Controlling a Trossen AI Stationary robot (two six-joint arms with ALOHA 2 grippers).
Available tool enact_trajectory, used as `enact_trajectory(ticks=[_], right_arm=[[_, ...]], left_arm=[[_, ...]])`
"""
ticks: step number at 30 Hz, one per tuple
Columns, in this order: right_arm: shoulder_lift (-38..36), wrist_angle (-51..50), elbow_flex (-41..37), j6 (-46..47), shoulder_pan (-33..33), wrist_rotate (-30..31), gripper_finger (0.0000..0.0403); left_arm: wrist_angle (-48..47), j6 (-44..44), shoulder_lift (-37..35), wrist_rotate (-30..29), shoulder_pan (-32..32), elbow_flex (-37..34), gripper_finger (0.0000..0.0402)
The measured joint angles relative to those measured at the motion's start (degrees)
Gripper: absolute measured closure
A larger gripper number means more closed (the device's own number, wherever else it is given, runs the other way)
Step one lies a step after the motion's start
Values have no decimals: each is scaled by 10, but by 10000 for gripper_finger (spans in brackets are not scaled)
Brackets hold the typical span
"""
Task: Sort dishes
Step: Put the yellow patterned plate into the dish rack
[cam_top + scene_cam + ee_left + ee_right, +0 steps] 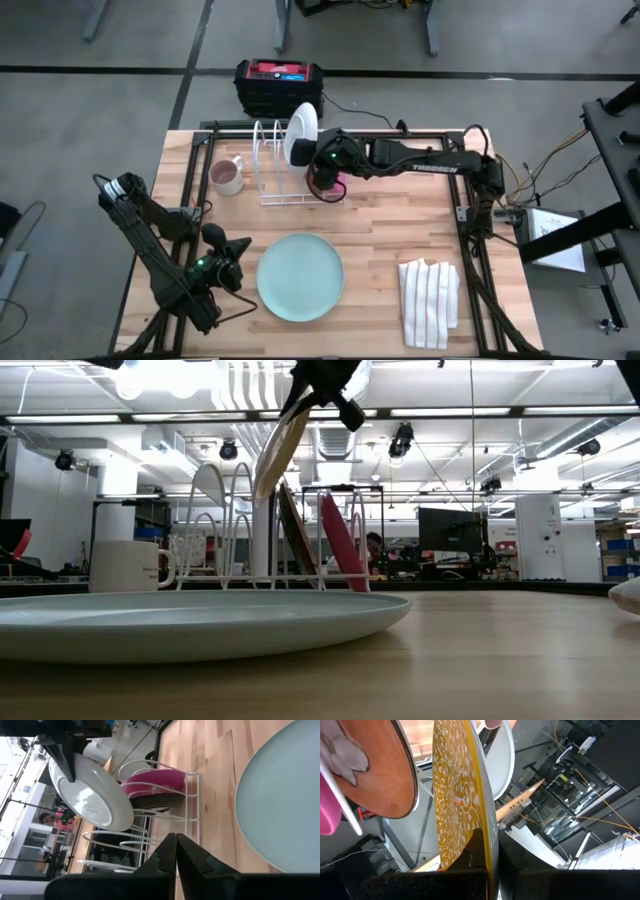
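Three plates racked: magenta-pink plate (343,543), orange-brown plate (295,545) and white plate stand on edge in the white dish rack (268,165).
Left gripper (236,249): waits near the table's left front corner, fingers pressed together on nothing, just beside the teal plate.
Mug (227,176): sits left of the rack, apart from it.
Step in hand: racking the yellow speckled plate (457,795), clamped by its rim in the right gripper (318,158), tilted above the rack.
Next move: I judge it must lower the plate upright into a free slot left of the orange-brown one, clear of the wires.
Teal plate (300,277): lies flat at front centre, unsorted.
Striped cloth (429,297): lies right of it, well apart.
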Motion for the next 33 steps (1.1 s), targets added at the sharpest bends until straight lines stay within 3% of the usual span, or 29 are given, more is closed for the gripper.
enact_trajectory(ticks=[13,33], right_arm=[[45,23,0,-1,-8,0,403],[91,32,0,-20,-15,-21,403]], left_arm=[[0,-36,-31,-5,0,-62,401],[0,-37,-33,-30,0,-66,401]])
